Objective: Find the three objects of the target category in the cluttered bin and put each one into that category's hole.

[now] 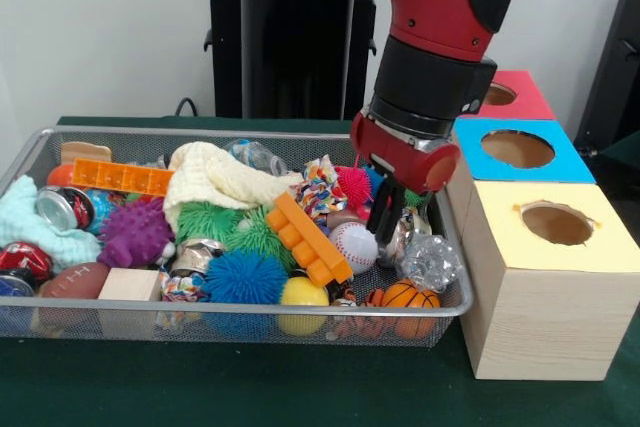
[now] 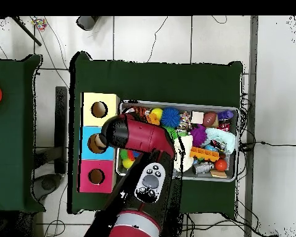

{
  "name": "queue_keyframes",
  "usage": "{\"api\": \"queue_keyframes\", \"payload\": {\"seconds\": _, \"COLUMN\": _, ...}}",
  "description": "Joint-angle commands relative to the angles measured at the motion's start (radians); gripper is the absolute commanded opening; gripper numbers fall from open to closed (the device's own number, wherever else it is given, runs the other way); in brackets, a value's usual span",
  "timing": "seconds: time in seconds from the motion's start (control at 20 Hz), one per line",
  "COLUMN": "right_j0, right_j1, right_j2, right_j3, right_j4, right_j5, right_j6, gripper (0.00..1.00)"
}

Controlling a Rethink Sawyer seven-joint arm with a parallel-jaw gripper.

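Just above the clutter at the bin's (image 1: 250, 319) box-side end, the gripper (image 1: 385, 230) has its tips in plain view beside a baseball (image 1: 354, 245); whether it grips anything cannot be told. Overhead, the arm (image 2: 141, 139) hides it. Yellow (image 1: 556, 224), blue (image 1: 517, 149) and red (image 1: 497, 94) holes stand alongside.

1. From the front we look low and close across the wire bin (image 1: 240, 322) toward the arm (image 1: 440, 37)
2. From overhead we look straight down, much farther off, at the whole green table (image 2: 156, 77)
3. Both views share the bin and the three boxes with holes (image 1: 545, 277)
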Motion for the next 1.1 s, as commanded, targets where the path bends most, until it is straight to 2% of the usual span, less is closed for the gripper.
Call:
{"api": "queue_keyframes", "payload": {"seconds": 0.05, "right_j0": -0.006, "right_j1": 0.012, "right_j2": 0.084, "right_j3": 0.081, "right_j4": -0.014, "right_j5": -0.050, "right_j6": 0.102, "gripper": 0.00}}
{"api": "queue_keyframes", "payload": {"seconds": 0.25, "right_j0": -0.007, "right_j1": -0.009, "right_j2": 0.098, "right_j3": 0.092, "right_j4": -0.016, "right_j5": -0.016, "right_j6": 0.082, "gripper": 0.00}}
{"api": "queue_keyframes", "payload": {"seconds": 0.3, "right_j0": 0.006, "right_j1": -0.004, "right_j2": 0.082, "right_j3": 0.080, "right_j4": -0.024, "right_j5": -0.005, "right_j6": 0.076, "gripper": 1.00}}
{"api": "queue_keyframes", "payload": {"seconds": 0.45, "right_j0": 0.013, "right_j1": -0.004, "right_j2": 0.072, "right_j3": 0.066, "right_j4": -0.032, "right_j5": 0.025, "right_j6": 0.063, "gripper": 1.00}}
{"api": "queue_keyframes", "payload": {"seconds": 0.55, "right_j0": 0.023, "right_j1": -0.007, "right_j2": 0.059, "right_j3": 0.074, "right_j4": -0.009, "right_j5": 0.023, "right_j6": 0.102, "gripper": 1.00}}
{"api": "queue_keyframes", "payload": {"seconds": 0.7, "right_j0": 0.006, "right_j1": -0.016, "right_j2": 0.077, "right_j3": 0.094, "right_j4": -0.004, "right_j5": 0.014, "right_j6": 0.099, "gripper": 1.00}}
{"api": "queue_keyframes", "payload": {"seconds": 0.9, "right_j0": 0.004, "right_j1": -0.025, "right_j2": 0.060, "right_j3": 0.114, "right_j4": 0.008, "right_j5": -0.003, "right_j6": 0.126, "gripper": 1.00}}
{"api": "queue_keyframes", "payload": {"seconds": 1.1, "right_j0": 0.019, "right_j1": 0.011, "right_j2": 0.022, "right_j3": 0.053, "right_j4": 0.049, "right_j5": 0.040, "right_j6": 0.184, "gripper": 1.00}}
